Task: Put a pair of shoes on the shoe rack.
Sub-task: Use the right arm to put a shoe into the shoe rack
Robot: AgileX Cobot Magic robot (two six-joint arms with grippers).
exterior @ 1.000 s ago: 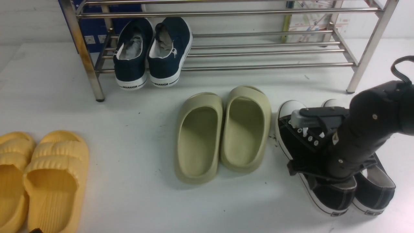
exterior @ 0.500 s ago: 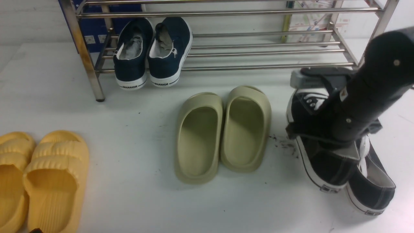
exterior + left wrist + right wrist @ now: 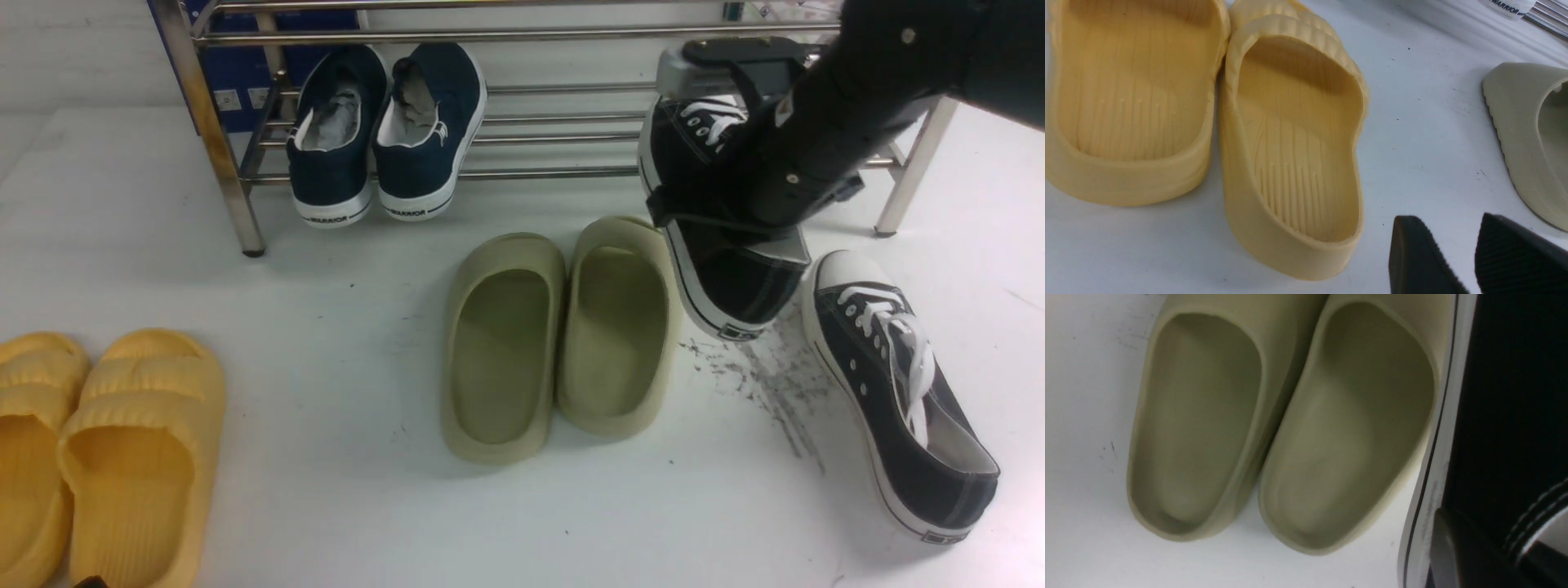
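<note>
WARRIOR — heels of navy sneakers [image 3: 412, 139]

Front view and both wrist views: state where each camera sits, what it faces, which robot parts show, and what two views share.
Front view: between the arms, facing forward at the shoe rack; the right arm holds a black sneaker.
Left wrist view: on the left wrist, looking down at yellow slippers; the left fingers show, apart.
Right wrist view: on the right wrist, looking down at olive slippers beside the held sneaker.
Shared by front and right wrist: the olive slippers.
</note>
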